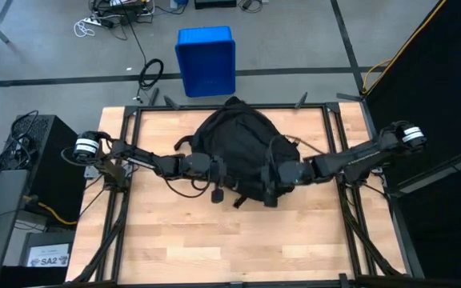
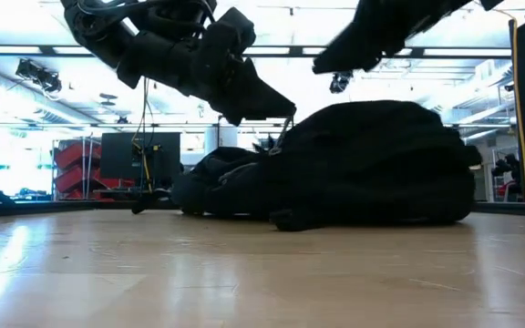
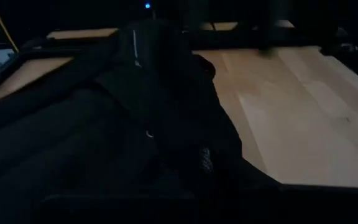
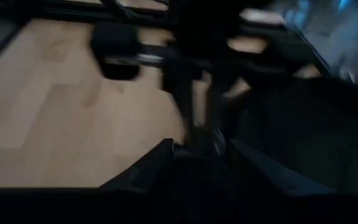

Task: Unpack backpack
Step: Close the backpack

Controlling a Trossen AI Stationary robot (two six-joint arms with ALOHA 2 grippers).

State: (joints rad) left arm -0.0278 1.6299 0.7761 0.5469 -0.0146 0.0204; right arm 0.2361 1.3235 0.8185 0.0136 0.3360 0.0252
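Observation:
The black backpack [image 1: 238, 144] lies on the wooden table, a little beyond its middle, and shows as a dark mound in the low view [image 2: 381, 164]. My left gripper [image 1: 217, 178] reaches in from the left to the backpack's near left side, its fingers shut [image 2: 285, 111]. From the right, my right gripper [image 1: 272, 182] comes over the backpack's near right side. Its two fingers [image 4: 166, 155] stand partly apart. The left wrist view shows backpack fabric [image 3: 104, 124] and bare wood. My left gripper has a thin strand [image 2: 281, 129] at its fingertips, running down to the backpack; which part this is I cannot tell. The fingers slant down from the table's left. The backpack rests on the table. My right gripper has dark backpack fabric in view through the gap between its two fingers, with a small pale glint [image 4: 216, 142] at the tips. Which part of the backpack this is cannot be told. The fingers slant down from the table's right.
Black frame rails [image 1: 130, 160] run along the table's left and right sides. A blue bin [image 1: 206, 60] stands on the floor beyond the far edge. Bare wood [image 1: 230, 248] stretches between the backpack and the near edge.

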